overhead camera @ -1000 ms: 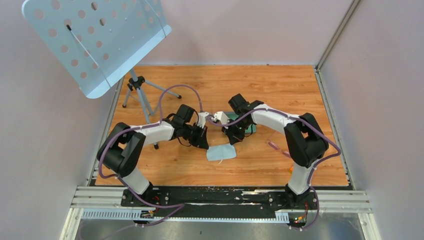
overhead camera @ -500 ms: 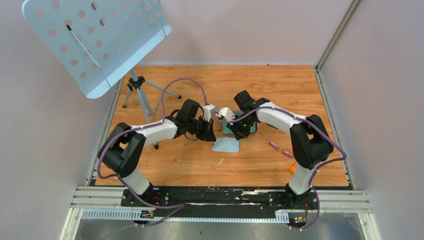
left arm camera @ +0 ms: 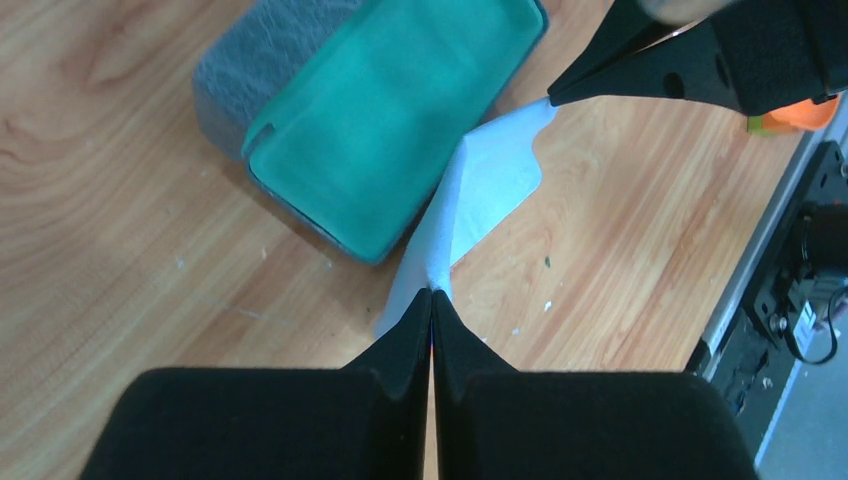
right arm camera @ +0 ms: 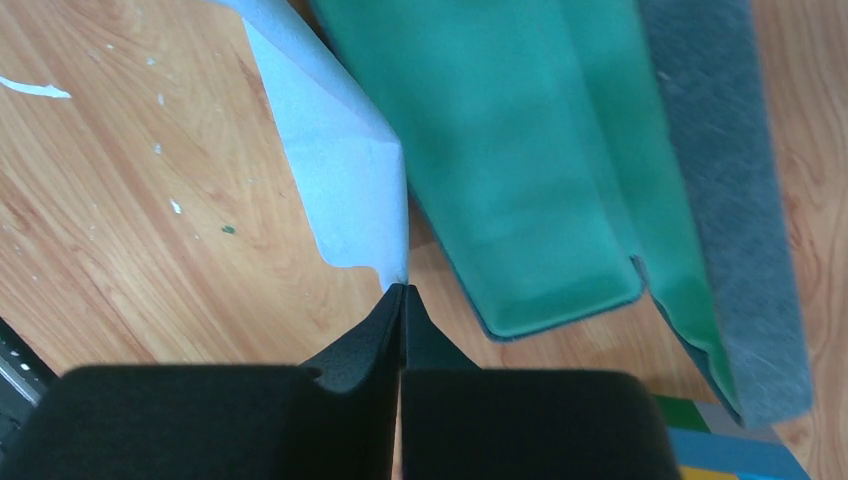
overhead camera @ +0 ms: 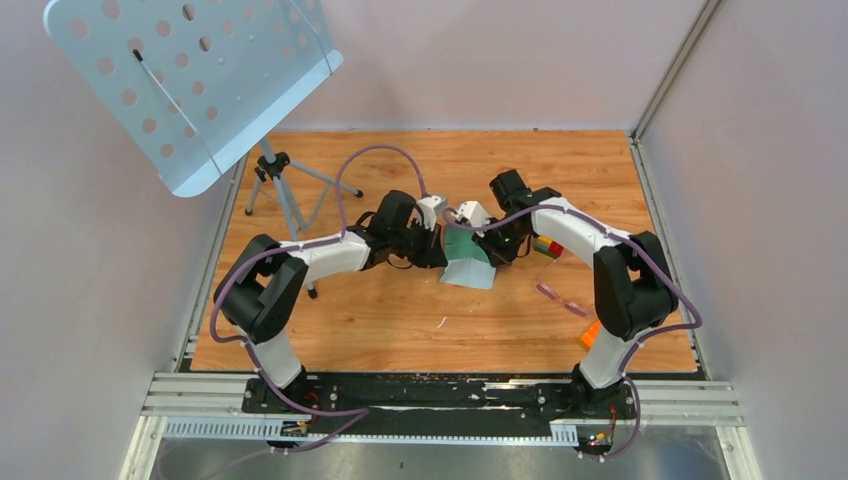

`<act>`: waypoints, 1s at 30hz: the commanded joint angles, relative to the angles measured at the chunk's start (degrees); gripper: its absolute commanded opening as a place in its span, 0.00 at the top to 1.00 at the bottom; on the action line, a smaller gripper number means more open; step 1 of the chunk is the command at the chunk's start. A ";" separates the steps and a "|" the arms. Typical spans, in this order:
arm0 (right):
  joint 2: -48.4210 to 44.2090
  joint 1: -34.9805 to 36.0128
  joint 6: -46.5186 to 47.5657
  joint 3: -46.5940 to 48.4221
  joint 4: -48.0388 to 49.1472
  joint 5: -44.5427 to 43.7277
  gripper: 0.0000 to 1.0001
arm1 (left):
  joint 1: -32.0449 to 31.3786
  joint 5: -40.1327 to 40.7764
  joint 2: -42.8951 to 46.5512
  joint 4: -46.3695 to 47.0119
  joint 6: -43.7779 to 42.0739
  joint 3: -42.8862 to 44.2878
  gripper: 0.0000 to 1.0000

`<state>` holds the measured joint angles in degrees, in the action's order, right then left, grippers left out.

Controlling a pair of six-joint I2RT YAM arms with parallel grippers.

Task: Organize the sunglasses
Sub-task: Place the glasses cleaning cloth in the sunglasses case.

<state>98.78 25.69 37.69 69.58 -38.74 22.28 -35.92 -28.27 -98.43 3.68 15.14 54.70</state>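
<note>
Wood-grain desk (overhead camera: 400, 330) carries everything here. Closest to its near edge, by the right arm's base, a small orange object (overhead camera: 591, 334) shows partly behind the arm. A little farther in, toward the right edge, the sunglasses (overhead camera: 560, 299) lie flat on the desk just left of the right arm's elbow. They are well apart from both grippers, and nothing touches them. A tiny white scrap (overhead camera: 440, 322) sits on the bare wood near the middle.

Farther in, at the desk's middle, the pale grey-blue cloth (left arm camera: 490, 185) is stretched between the two arms. The left gripper (left arm camera: 432, 300) is pressed together on one corner of it, with no gap visible between the black fingers. The right gripper (right arm camera: 403, 295) is likewise clamped tight on another corner. The cloth runs in a fold from one pinch to the other, above the wood. In the overhead view it hangs on the near side of the case and covers part of the case's near edge.

Just beyond the cloth, the grey case (left arm camera: 390, 130) lies open, its teal lining facing up and its felt-like grey outside showing along one long side. Both wrists crowd over it from left and right. A block of coloured squares (overhead camera: 545, 246) rests just right of the case, half under the right forearm.

Farthest off, at the far left corner, a perforated pale-blue music stand (overhead camera: 190, 80) rises on its tripod, and its tilted plate overhangs the desk's left edge.
</note>
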 commanded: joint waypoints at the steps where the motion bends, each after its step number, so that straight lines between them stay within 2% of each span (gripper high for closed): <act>1: -1.19 -2.85 1.70 2.18 -2.85 -1.51 1.00 | -0.96 2.71 -2.37 2.86 1.47 2.57 1.00; 11: -0.13 -5.57 3.75 5.27 -3.83 -3.74 1.00 | -2.43 6.67 -5.65 2.73 2.23 7.70 1.00; 30: 6.48 -6.80 1.00 9.62 -2.54 -4.79 1.00 | -2.75 11.73 -10.76 0.27 1.53 13.15 1.00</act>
<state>103.81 19.70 39.81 77.69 -40.60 17.93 -38.09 -17.85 -108.03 4.12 17.39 66.13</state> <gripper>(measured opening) 0.004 0.004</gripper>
